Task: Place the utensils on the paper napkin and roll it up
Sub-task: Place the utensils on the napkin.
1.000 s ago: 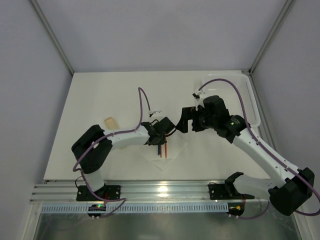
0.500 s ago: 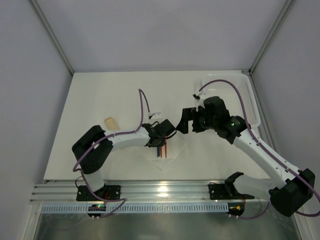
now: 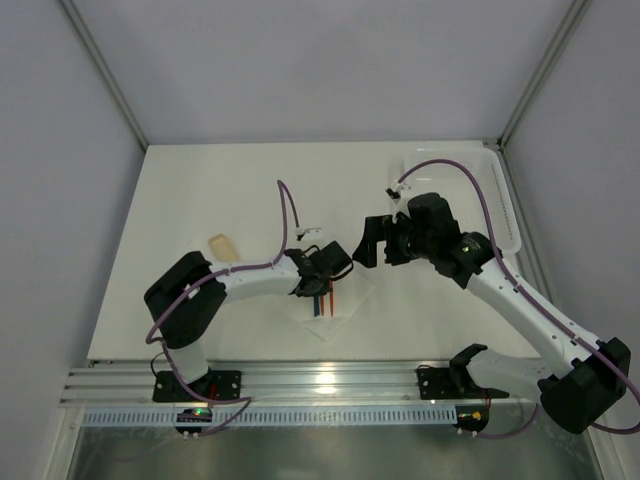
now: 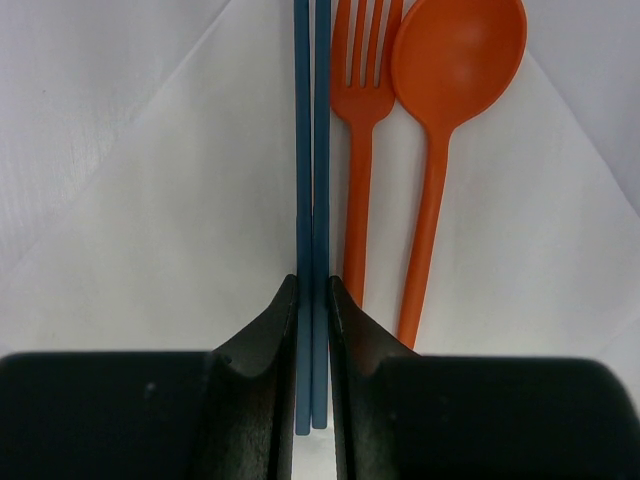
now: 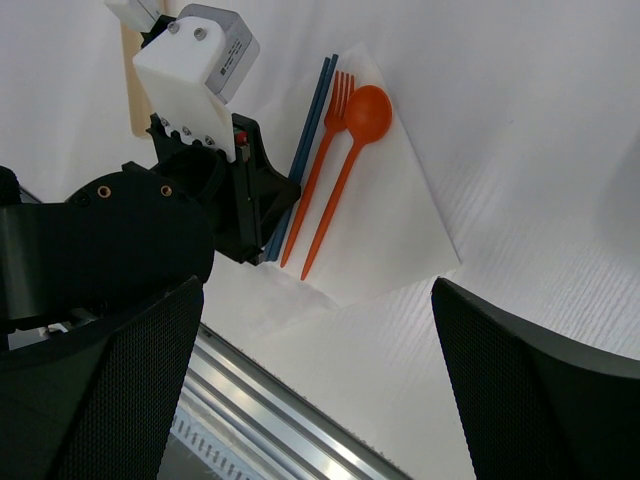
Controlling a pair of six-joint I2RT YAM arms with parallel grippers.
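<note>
We see a tan piece (image 3: pixel 222 246) toward the worktop's (image 3: pixel 200 190) left edge. The left gripper (image 4: pixel 312 285) is clenched on a pair of blue chopsticks (image 4: pixel 312 150). They lie side by side on the napkin (image 4: pixel 180 220), with an orange fork (image 4: pixel 360 120) just right of them and an orange spoon (image 4: pixel 455 60) touching the fork. The napkin sits by the worktop's near edge, about mid-width. Right of it we see the right gripper (image 3: pixel 378 242) hovering with jaws spread wide and holding nothing, and a white basket (image 3: pixel 505 205) at the far right corner.
</note>
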